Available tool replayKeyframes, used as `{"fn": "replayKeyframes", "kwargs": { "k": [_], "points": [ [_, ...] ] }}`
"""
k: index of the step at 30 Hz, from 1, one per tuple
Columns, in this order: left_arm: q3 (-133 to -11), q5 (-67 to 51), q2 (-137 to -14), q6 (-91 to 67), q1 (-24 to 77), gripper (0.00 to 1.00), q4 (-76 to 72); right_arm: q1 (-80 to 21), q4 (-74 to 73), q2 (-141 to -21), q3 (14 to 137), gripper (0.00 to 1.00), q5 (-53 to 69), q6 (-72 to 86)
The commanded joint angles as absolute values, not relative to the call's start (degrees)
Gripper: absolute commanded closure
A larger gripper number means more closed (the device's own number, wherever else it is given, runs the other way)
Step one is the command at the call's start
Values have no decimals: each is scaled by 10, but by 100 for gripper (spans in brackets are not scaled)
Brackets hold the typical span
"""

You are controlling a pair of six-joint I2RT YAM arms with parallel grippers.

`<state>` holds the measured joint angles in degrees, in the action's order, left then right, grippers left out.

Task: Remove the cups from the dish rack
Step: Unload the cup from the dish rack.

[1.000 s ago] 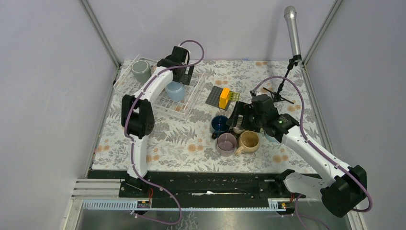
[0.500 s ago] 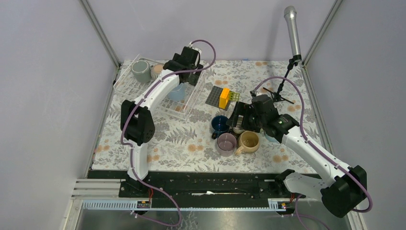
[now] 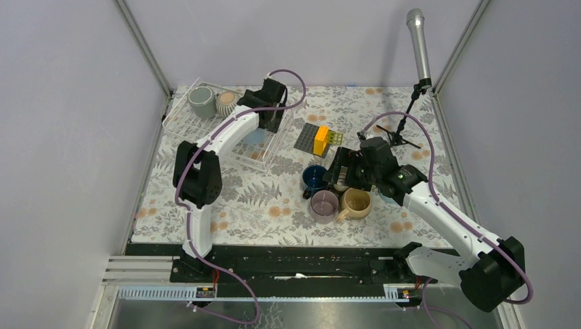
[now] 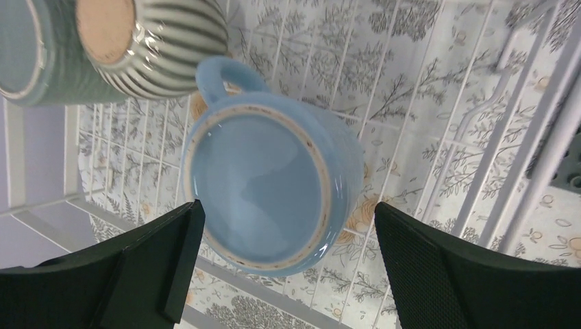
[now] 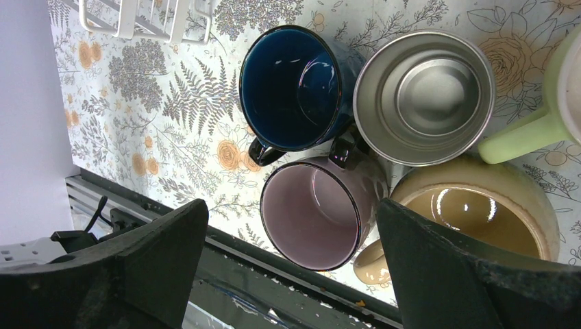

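Observation:
The dish rack (image 3: 279, 139) stands at the back left. It holds a grey cup (image 3: 201, 101), a ribbed cup (image 3: 226, 103) and a light blue cup (image 3: 255, 136) that my left arm partly hides. My left gripper (image 3: 270, 113) hangs open above the light blue cup (image 4: 267, 199), one finger on each side, with no contact visible. The navy (image 5: 294, 86), steel (image 5: 425, 96), mauve (image 5: 318, 212), tan (image 5: 473, 212) and pale green (image 5: 541, 116) cups cluster on the table. My right gripper (image 5: 291, 226) hovers open over them, holding nothing.
A dark grey studded plate (image 3: 307, 138) with a yellow block (image 3: 320, 139) and a green block (image 3: 334, 137) lies between rack and cups. A microphone on a small stand (image 3: 418, 48) rises at the back right. Frame posts and walls close in the flowered mat.
My left arm has shifted a little over the rack, uncovering the ribbed cup, and now sits over the light blue cup. The right arm has not moved.

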<state>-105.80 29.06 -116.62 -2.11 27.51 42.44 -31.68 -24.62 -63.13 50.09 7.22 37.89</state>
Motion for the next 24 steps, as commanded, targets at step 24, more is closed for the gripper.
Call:
{"fn": "replayKeyframes", "kwargs": {
  "k": [24],
  "points": [
    [-971, 331, -1083, -75, 176, 1, 394, -320, -211, -631, 487, 0, 101, 385]
  ]
}}
